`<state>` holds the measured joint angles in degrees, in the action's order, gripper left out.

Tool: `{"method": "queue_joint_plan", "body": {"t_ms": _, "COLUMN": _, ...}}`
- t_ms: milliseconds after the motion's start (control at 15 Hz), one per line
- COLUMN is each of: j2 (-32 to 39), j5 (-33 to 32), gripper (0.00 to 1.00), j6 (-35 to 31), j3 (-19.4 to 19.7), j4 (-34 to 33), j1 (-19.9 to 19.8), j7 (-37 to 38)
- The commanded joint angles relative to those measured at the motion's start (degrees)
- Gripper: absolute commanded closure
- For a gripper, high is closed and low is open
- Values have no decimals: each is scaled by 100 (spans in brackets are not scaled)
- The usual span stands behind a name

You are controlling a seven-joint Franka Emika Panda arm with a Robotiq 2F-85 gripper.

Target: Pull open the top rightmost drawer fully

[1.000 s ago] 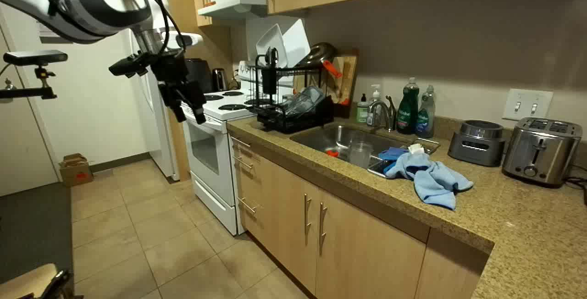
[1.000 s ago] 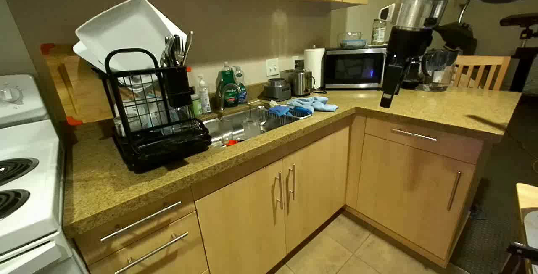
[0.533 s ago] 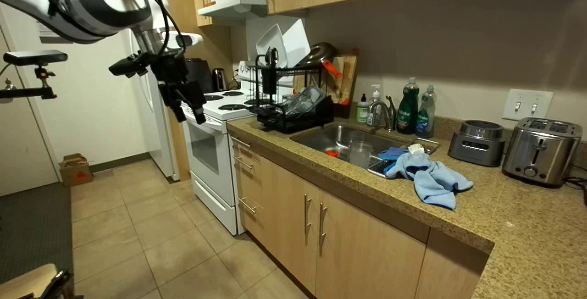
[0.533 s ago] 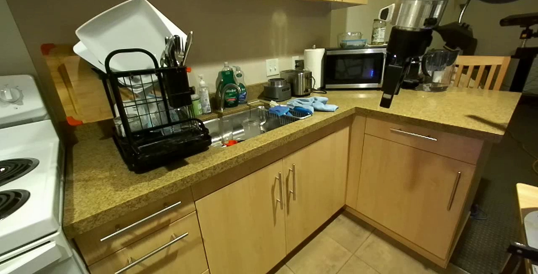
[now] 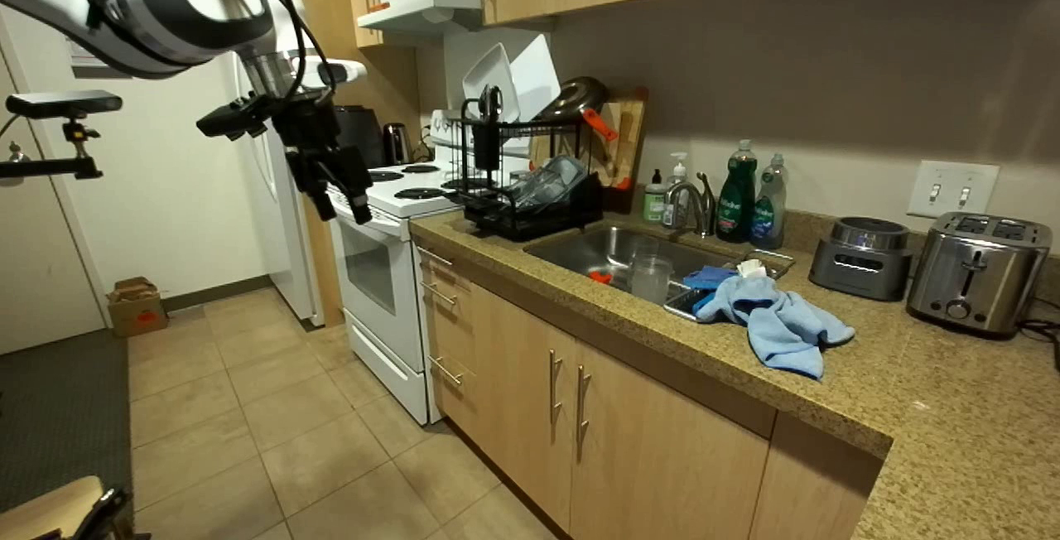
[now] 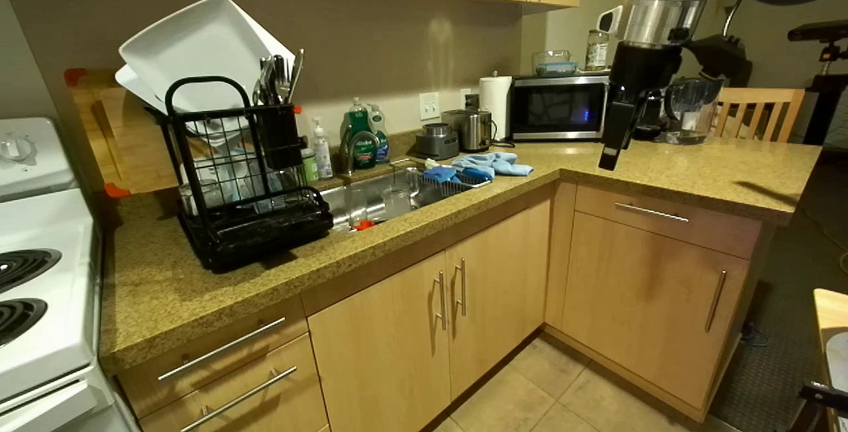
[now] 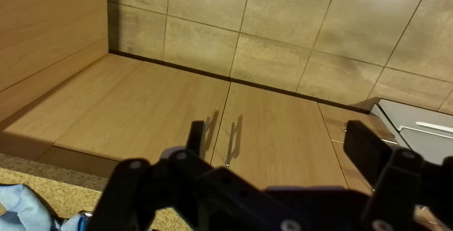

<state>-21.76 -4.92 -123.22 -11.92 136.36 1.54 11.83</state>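
White stove (image 6: 63,220): far left in an exterior view
Dish rack (image 6: 255,240): on the table (image 6: 715,160), white plates (image 6: 192,54) sticking up
End effector (image 7: 278,140): fingers spread wide, just hanging midair
Top rightmost drawer (image 6: 666,226): closed, far right under the table edge

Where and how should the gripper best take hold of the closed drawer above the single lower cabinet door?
On the drawer, probably the middle of the horizontal bar handle, with the gripper coming straight from the front, one finger above and one below. The bar runs along the otherwise flat front, and the counter edge just above likely hinders coming from the top.
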Motion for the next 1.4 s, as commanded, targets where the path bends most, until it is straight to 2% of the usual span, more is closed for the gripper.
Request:
{"method": "queue_joint_plan", "body": {"t_ms": 0, "j2": 10, "j5": -44, "gripper": 0, "j6": 19, "j3": 97, "j4": -13, "j1": 107, "j7": 35}}
{"method": "queue_joint_plan", "body": {"t_ms": 733, "j2": 34, "j5": -83, "gripper": 0, "j6": 15, "j3": 93, "j4": 6, "j1": 77, "j7": 82}}
{"method": "queue_joint_plan", "body": {"t_ms": 1333, "j2": 255, "j5": -1676, "gripper": 0, "j6": 107, "j3": 266, "j4": 17, "j1": -707, "j7": 1160}}
